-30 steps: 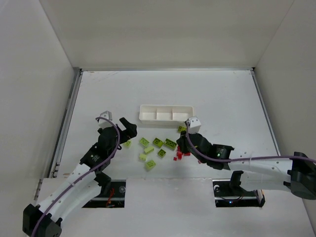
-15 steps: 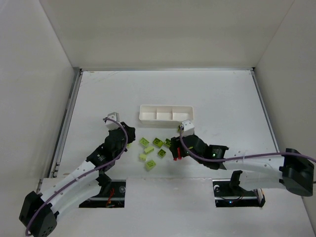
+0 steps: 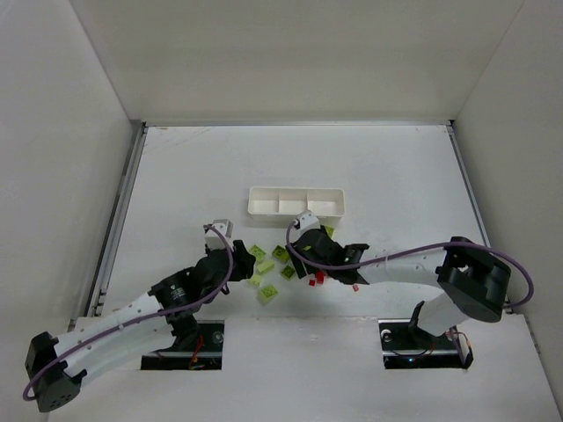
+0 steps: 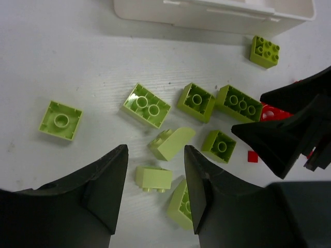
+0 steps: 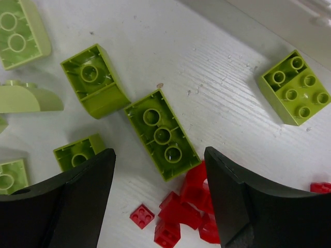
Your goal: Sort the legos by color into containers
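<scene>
The white three-compartment tray is placed on the bench, beyond both arms. The legos are scattered on the bench just on the near side of the tray, outside it. Lime-green bricks are grouped to the left, and small red pieces lie to the right of them.

The left gripper is held over the left part of the green group with its jaws partly open, and nothing is gripped. In the left wrist view a sloped green piece is seen just ahead of the gap between the fingers. A small green brick lies on its side within that gap. A square green brick, turned studs-down, lies apart to the left.

The right gripper is opened wide and nothing is held in it. A long green brick, turned studs-down with three tubes showing, lies partly between its fingertips. The red pieces are heaped just beside the near end of this brick. A studs-up green brick lies apart, nearer the tray. In the left wrist view the fingers of the right gripper are seen at the right edge, next to the red pieces.

Whether any fingertip touches the bench cannot be told.
</scene>
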Motion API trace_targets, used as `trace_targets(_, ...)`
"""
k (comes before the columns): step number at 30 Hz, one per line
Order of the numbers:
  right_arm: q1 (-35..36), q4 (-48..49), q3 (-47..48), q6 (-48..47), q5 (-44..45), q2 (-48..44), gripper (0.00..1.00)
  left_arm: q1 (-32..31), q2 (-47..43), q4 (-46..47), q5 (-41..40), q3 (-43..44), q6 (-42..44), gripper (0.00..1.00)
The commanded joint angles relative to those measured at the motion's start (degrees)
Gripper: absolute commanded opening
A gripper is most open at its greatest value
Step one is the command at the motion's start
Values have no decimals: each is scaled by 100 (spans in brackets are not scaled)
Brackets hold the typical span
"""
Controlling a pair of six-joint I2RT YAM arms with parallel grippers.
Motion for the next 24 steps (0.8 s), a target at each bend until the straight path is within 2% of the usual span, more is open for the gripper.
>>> trace_targets(1, -112, 173, 285, -247, 10, 266, 76, -170, 77, -843, -146, 354, -514, 45)
trace_targets(4, -226, 252, 346, -291, -104, 451, 73, -223, 385, -1283, 72, 538, -603, 45)
trace_targets(6, -279, 331, 373, -326, -262, 574, 65, -284, 456, -1363, 152, 556, -612, 45)
trace_targets(7, -314, 384, 373, -309, -341, 618, 57, -372, 473, -1354, 187, 496, -647, 45)
trace_targets(8, -323, 401, 373, -300, -359, 618, 56, -390, 473, -1354, 196, 478, -656, 45)
trace_targets(11, -411, 551, 329, -265, -421, 583, 34, -513, 570, -1337, 337, 416, -682, 46)
trace_targets(12, -420, 542, 320, -265, -377, 531, 31, -531, 596, -1311, 355, 390, -683, 46)
trace_targets(15, -420, 446, 233, -238, -219, 66, 26, -583, 850, -1056, 407, 337, -656, 50)
trace_targets(20, -577, 331, 118, -300, -148, -910, 26, -680, 1150, -669, 416, 284, -603, 55)
trace_targets(24, -1331, 515, 214, -230, -131, -1324, 26, -689, 1378, -450, 408, 293, -603, 56)
